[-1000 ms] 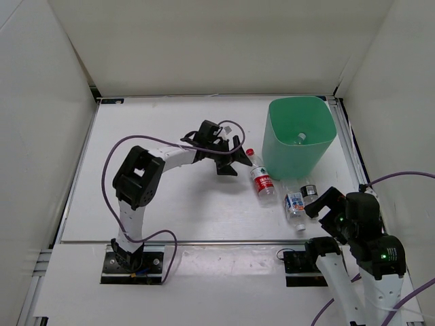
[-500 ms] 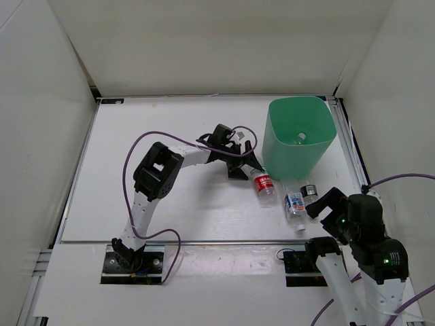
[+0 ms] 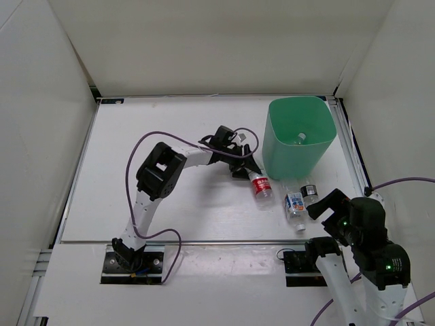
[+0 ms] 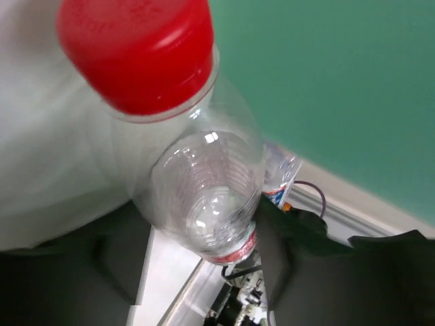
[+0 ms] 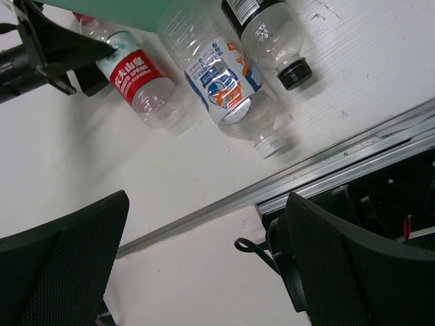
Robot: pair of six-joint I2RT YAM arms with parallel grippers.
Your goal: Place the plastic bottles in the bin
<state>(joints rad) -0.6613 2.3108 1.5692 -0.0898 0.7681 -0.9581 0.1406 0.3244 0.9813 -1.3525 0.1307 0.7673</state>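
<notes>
One bottle [image 3: 300, 138] lies in the bin [image 3: 285, 161] at the tabletop's far-right corner; left gripper [image 3: 247, 170] straddles the red-capped bottle [image 3: 262, 185] beside it, whether clamped I cannot tell; next, grip firmly, lift, carry over.

Four small clear plastic bottles — a red-capped bottle [image 3: 262, 185], a blue-and-white-labelled one [image 3: 294, 203], a short black-capped one [image 3: 310, 191], a plain white-capped one [image 3: 300, 138] — and one tapered mint-green plastic bin [image 3: 285, 161].

The red-capped bottle [image 4: 204, 197] is clear, glossy, ribbed plastic; the bin [image 3: 296, 163] smooth matt plastic.
</notes>
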